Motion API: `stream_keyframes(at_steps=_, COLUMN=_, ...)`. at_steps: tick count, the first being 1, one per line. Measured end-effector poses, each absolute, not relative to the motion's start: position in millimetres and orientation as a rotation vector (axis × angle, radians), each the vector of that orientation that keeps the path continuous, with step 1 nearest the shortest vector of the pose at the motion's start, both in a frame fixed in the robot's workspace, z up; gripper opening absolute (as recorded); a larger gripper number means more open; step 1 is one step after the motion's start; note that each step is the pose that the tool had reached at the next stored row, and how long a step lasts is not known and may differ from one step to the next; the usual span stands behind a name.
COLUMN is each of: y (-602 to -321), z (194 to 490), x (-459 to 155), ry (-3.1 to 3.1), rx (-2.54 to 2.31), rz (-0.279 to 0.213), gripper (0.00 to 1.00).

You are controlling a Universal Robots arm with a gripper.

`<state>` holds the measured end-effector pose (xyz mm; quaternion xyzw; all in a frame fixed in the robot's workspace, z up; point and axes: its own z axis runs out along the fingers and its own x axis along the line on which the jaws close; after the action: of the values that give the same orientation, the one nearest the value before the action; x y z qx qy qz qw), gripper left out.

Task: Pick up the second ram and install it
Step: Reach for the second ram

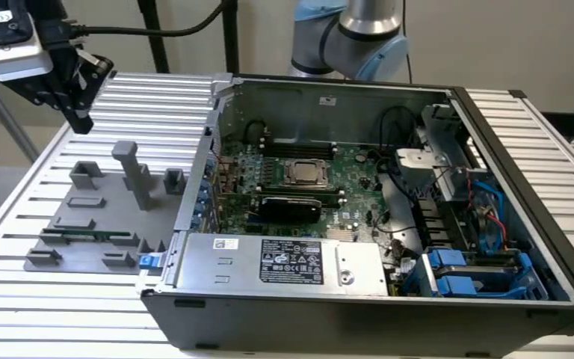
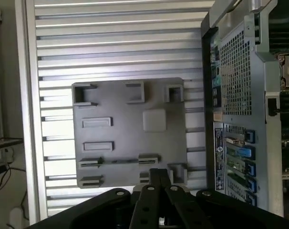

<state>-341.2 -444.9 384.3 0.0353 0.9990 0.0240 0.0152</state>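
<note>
The second ram [image 1: 86, 236] is a thin green stick standing on edge in the slotted holders of the grey fixture plate [image 1: 68, 217], near its front edge. In the wrist view the second ram [image 2: 119, 161] shows as a thin dark line between two holders on the fixture plate [image 2: 130, 138]. My gripper [image 1: 75, 112] hangs high above the back left of the plate, well clear of the stick. Its black fingers [image 2: 159, 174] are pressed together with nothing between them.
An open computer case [image 1: 367, 299] stands at the exterior view's right of the plate, with its green motherboard [image 1: 307, 187], CPU socket [image 1: 305, 173] and power supply [image 1: 287, 262] showing. A tall grey post [image 1: 132, 172] rises from the plate. The slatted aluminium table [image 1: 28, 299] lies underneath.
</note>
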Motion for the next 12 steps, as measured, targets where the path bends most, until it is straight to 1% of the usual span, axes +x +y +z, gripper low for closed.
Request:
stream_keyframes(at_steps=9, y=-445.1, z=373.5, x=-381.8, ry=3.109, rx=0.11, rz=0.074, gripper=0.0)
stream_keyframes(at_steps=12, y=-445.1, z=373.1, x=-383.1, ry=3.108, rx=0.11, rz=0.074, gripper=0.0)
